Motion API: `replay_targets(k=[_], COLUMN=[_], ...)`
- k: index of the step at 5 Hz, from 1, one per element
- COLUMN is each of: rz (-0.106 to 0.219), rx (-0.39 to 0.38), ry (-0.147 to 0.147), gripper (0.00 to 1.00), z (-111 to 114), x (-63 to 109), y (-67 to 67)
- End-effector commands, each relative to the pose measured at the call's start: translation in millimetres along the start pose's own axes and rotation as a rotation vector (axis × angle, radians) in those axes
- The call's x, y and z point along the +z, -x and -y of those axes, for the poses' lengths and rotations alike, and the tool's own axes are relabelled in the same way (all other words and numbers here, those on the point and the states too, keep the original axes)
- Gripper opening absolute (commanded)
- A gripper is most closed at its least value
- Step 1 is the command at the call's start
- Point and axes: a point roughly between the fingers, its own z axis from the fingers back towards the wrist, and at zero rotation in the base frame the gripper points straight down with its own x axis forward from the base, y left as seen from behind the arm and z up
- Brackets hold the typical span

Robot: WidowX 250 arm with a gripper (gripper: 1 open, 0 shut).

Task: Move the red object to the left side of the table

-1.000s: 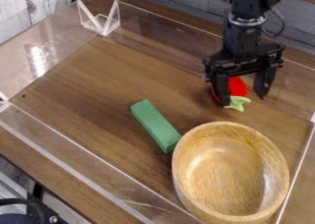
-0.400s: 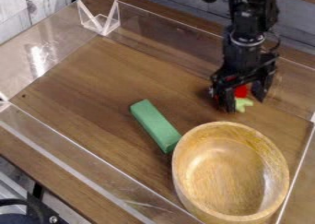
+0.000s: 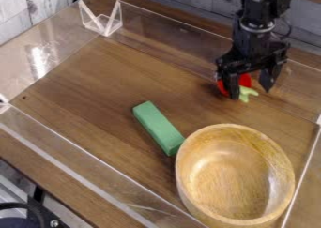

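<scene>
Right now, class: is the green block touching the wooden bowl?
Touching, seemingly. The camera view shows the green block's lower end meeting the wooden bowl's rim with no visible gap.

The wooden bowl (image 3: 236, 176) sits on the table (image 3: 113, 77) at five o'clock, the block (image 3: 158, 127) touching its rim at ten o'clock. The red object (image 3: 242, 87) lies at two o'clock, behind the bowl, the gripper (image 3: 249, 82) straddling it from above
</scene>
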Motion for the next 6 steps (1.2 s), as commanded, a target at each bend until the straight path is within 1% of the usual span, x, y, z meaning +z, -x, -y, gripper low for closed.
replay_targets(k=[1, 2, 3, 4, 5, 6], rz=[0.056, 0.060, 0.061, 0.054, 0.052, 0.040], rx=[0.007, 0.016, 0.040, 0.063, 0.101, 0.053], ry=[0.056, 0.044, 0.044, 0.041, 0.031, 0.020], gripper=[1.00, 1.00, 1.00, 1.00, 1.00, 1.00], z=[-3.0, -16.9, -3.1, 6.6, 11.3, 7.1], x=[21.5, 14.8, 20.3, 21.9, 19.0, 8.3], y=[-15.0, -21.9, -20.8, -13.0, -6.5, -1.0])
